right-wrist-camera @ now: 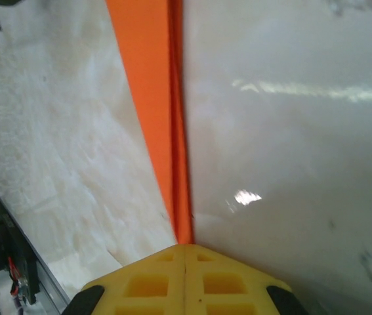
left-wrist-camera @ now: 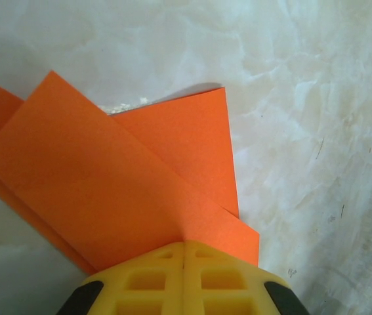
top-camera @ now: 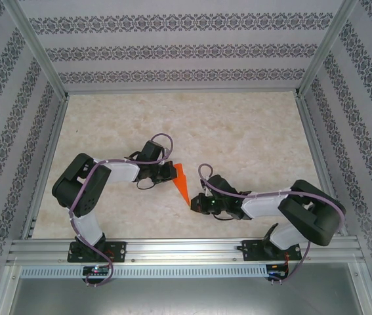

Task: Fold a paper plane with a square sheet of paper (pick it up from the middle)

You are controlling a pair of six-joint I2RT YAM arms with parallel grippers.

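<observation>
Evidently late in the fold, probably setting or sharpening the centre crease. Pinched shut at the left gripper (left-wrist-camera: 184, 248), yellow plastic fingertips together on the wide, layered tail of the narrow pointed paper plane (left-wrist-camera: 107, 190) of thin bright orange paper. Likewise clamped at the right gripper (right-wrist-camera: 185, 249), closed on the slim nose end, seen edge-on from that wrist. Held between both, just over or on the pale marbled tabletop (top-camera: 238, 131), mid-workspace; cannot tell which. Next, likely: pull taut and press the crease, or spread the wings, without tearing at either pinch. Left arm elbow-out, forearm reaching right; right arm folded low, forearm reaching left.
</observation>
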